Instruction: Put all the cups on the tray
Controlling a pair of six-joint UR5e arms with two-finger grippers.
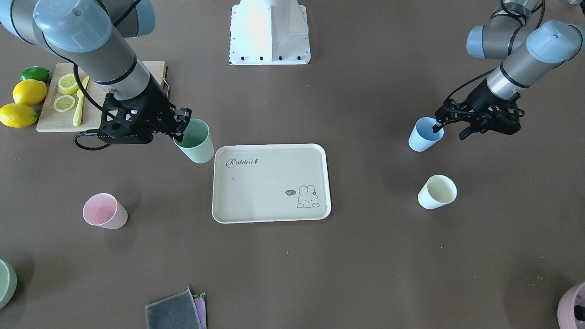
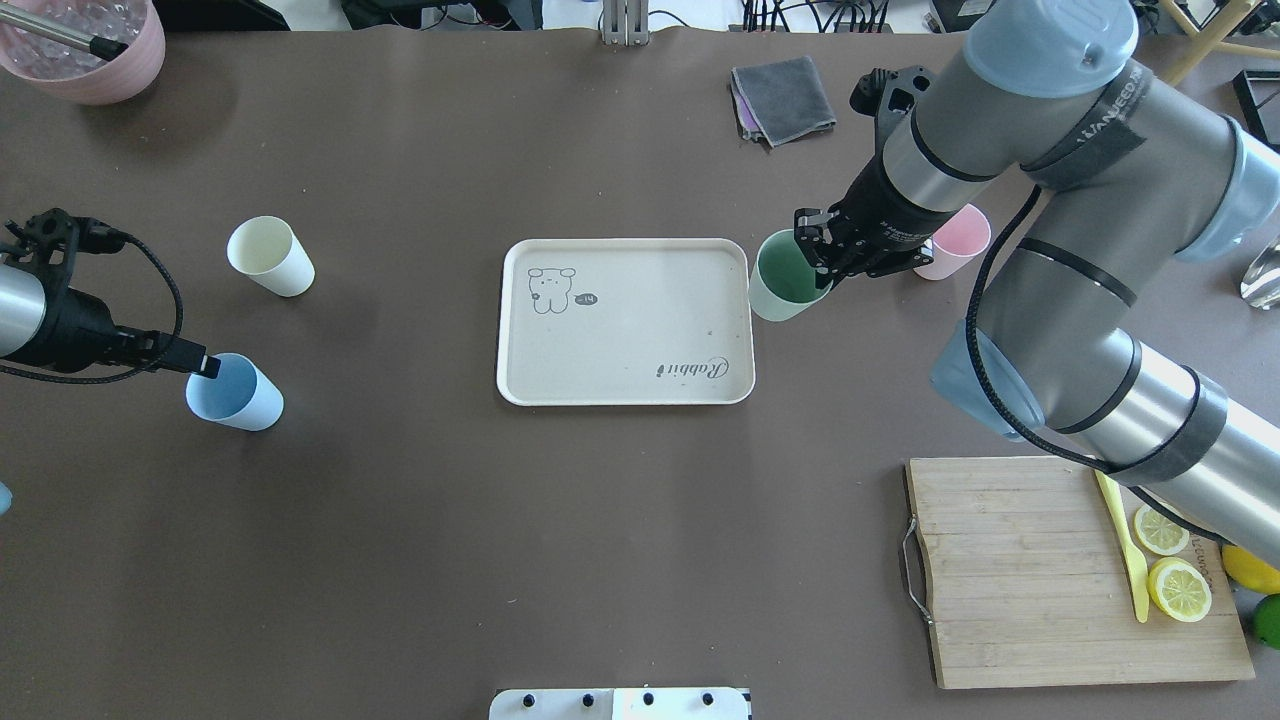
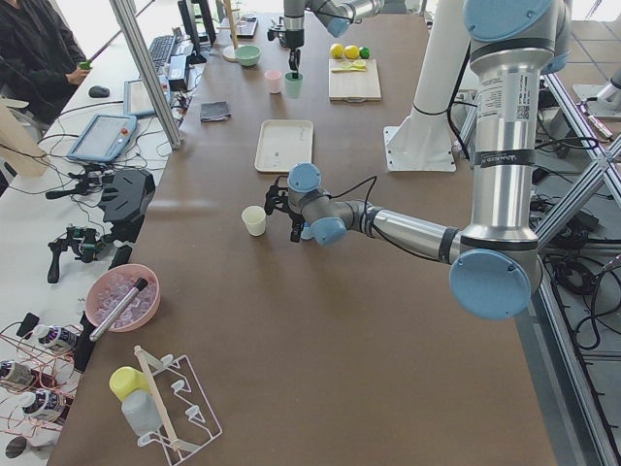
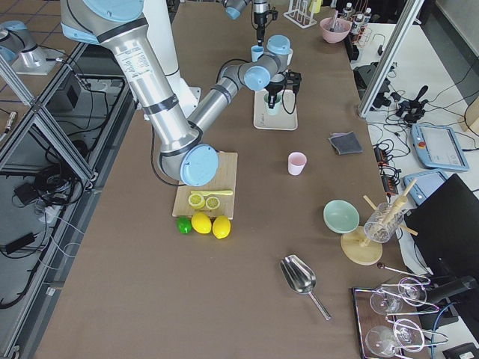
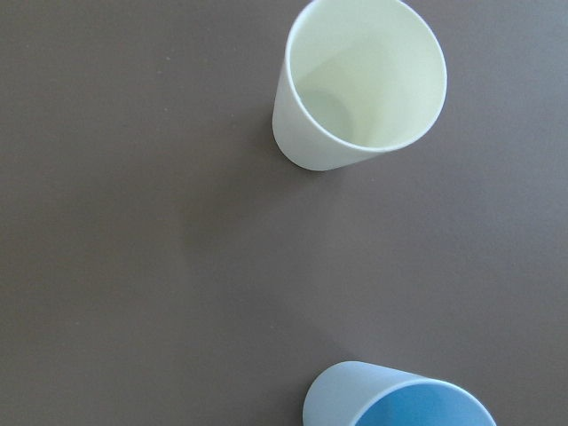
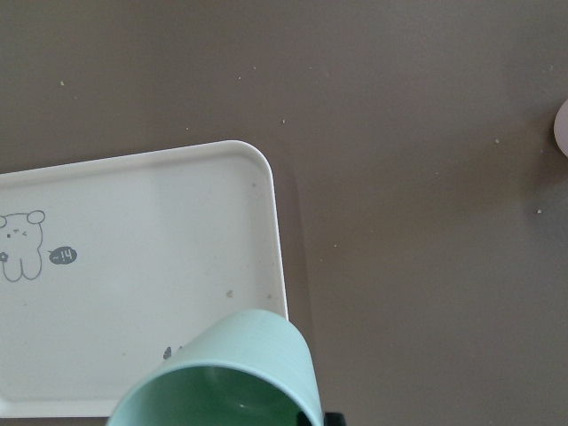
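My right gripper (image 1: 182, 124) (image 2: 818, 262) is shut on the rim of the mint green cup (image 1: 195, 141) (image 2: 783, 290) and holds it just beside the short edge of the beige Rabbit tray (image 1: 269, 183) (image 2: 620, 340). In the right wrist view the cup (image 6: 222, 373) hangs over the tray's corner (image 6: 266, 177). My left gripper (image 1: 450, 129) (image 2: 198, 362) is open astride the light blue cup's rim (image 1: 424, 135) (image 2: 237, 393), one finger inside and one outside. The cream cup (image 1: 437, 192) (image 2: 270, 257) (image 5: 359, 84) and the pink cup (image 1: 105, 211) (image 2: 955, 240) stand on the table. Nothing is on the tray.
A wooden cutting board (image 2: 1010, 570) with lemon slices and a yellow knife (image 2: 1125, 545) lies on my right, with lemons (image 1: 28, 92) and a lime beside it. A folded grey cloth (image 2: 785, 98) and a pink bowl (image 2: 85, 45) sit at the far edge.
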